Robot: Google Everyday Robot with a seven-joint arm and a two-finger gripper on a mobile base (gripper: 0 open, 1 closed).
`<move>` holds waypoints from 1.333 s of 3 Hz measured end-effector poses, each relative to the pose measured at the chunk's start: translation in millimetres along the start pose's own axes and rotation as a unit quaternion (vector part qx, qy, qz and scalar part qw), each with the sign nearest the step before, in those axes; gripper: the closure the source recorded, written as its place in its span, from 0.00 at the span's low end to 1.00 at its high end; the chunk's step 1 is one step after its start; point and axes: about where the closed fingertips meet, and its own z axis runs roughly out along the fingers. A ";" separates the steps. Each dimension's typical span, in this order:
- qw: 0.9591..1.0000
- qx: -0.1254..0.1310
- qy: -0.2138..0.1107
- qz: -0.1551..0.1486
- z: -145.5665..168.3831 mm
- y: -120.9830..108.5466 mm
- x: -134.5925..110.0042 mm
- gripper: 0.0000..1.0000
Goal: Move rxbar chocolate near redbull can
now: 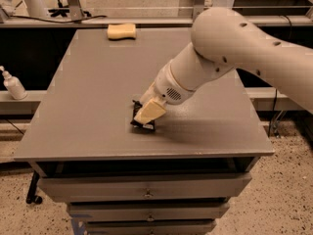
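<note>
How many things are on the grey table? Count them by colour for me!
Black snack bar: 1
Yellow sponge: 1
Total: 2
The robot's gripper is right over the black snack bar, near the table's front edge.

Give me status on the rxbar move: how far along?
Early. Done: the gripper is down on the rxbar chocolate, near the front of the table. In hand: the pickup; the bar lies flat on the tabletop, not lifted. Left: lift it, carry it and set it near the redbull can, which does not show in this view.
</note>
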 end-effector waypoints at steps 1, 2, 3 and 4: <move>1.000 0.002 0.000 0.000 -2.4 -1.3 0.0 1.00; 0.999 0.043 -0.013 -0.004 -60.4 -20.9 1.3 1.00; 0.992 0.113 -0.041 -0.023 -182.2 -37.2 3.0 1.00; 0.985 0.158 -0.065 -0.038 -266.7 -44.1 -5.2 1.00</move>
